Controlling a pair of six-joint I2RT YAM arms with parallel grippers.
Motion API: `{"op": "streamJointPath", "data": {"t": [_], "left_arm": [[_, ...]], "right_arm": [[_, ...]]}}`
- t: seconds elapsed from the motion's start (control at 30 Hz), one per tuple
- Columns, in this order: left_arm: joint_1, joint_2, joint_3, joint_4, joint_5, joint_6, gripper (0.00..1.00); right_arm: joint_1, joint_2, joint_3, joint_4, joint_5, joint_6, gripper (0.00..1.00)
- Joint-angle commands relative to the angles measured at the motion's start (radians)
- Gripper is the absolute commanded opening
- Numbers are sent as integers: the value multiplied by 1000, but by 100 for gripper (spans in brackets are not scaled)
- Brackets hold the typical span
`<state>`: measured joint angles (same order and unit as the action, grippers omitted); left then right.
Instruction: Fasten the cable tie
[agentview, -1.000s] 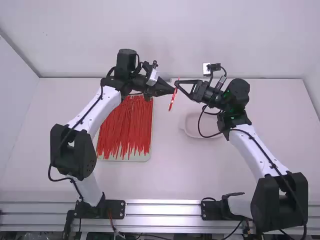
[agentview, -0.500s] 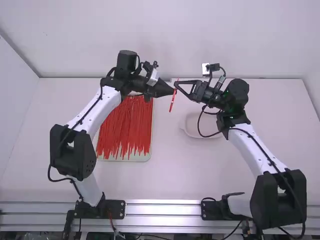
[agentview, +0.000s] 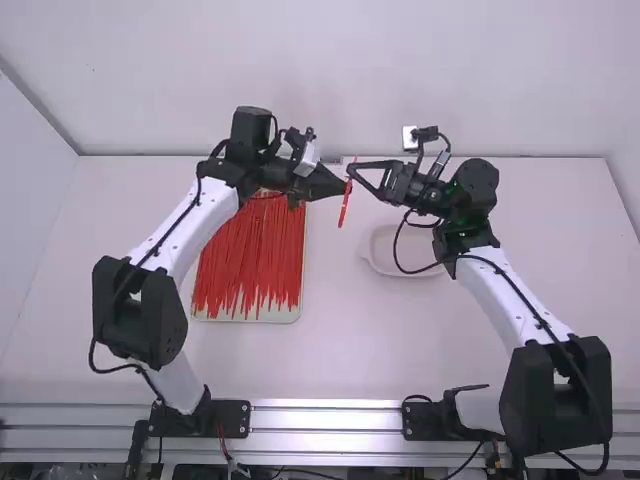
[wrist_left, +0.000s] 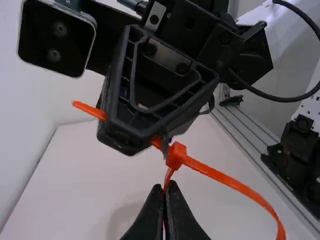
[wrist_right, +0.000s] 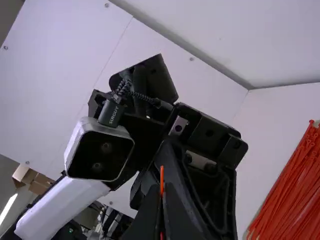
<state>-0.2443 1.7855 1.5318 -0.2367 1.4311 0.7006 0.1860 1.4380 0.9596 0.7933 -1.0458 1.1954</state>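
An orange-red cable tie (agentview: 342, 207) hangs in the air above the table's middle, held between the two grippers. My left gripper (agentview: 338, 184) is shut on its strap just below the square head (wrist_left: 175, 150). The long strap (wrist_left: 235, 185) curves away, and the thin tail (wrist_left: 85, 107) pokes out past the other gripper. My right gripper (agentview: 353, 181) faces it tip to tip, shut on the tie (wrist_right: 161, 181) right at the head. In the left wrist view my left gripper (wrist_left: 163, 187) pinches the strap, with the right gripper (wrist_left: 152, 142) just beyond.
A heap of red cable ties (agentview: 252, 250) lies on a beige board (agentview: 285, 318) under the left arm and shows in the right wrist view as red ties (wrist_right: 295, 200). A shallow white dish (agentview: 385, 262) sits under the right arm.
The left arm has shifted a little, and its gripper has edged away from the right gripper. Both grippers still hold the tie, which hangs as before.
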Motion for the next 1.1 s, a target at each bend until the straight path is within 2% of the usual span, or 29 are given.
{"op": "streamJointPath", "data": {"t": [0.0,0.3,0.57,0.9,1.07], "left_arm": [[9,29,-62,-22,-122,1,2],[9,29,-171,-18,-269,-33,2],[9,29,-264,-11,-270,-50,2],[9,29,-284,-51,-298,-43,2],[9,29,-284,-30,-294,-80,2]], "right_arm": [[-2,-35,29,42,-2,14,0],[-2,-53,30,75,-4,44,0],[-3,-54,53,67,-8,65,0],[-11,-54,95,63,-13,64,0],[-46,-54,114,60,-26,61,0]]}}
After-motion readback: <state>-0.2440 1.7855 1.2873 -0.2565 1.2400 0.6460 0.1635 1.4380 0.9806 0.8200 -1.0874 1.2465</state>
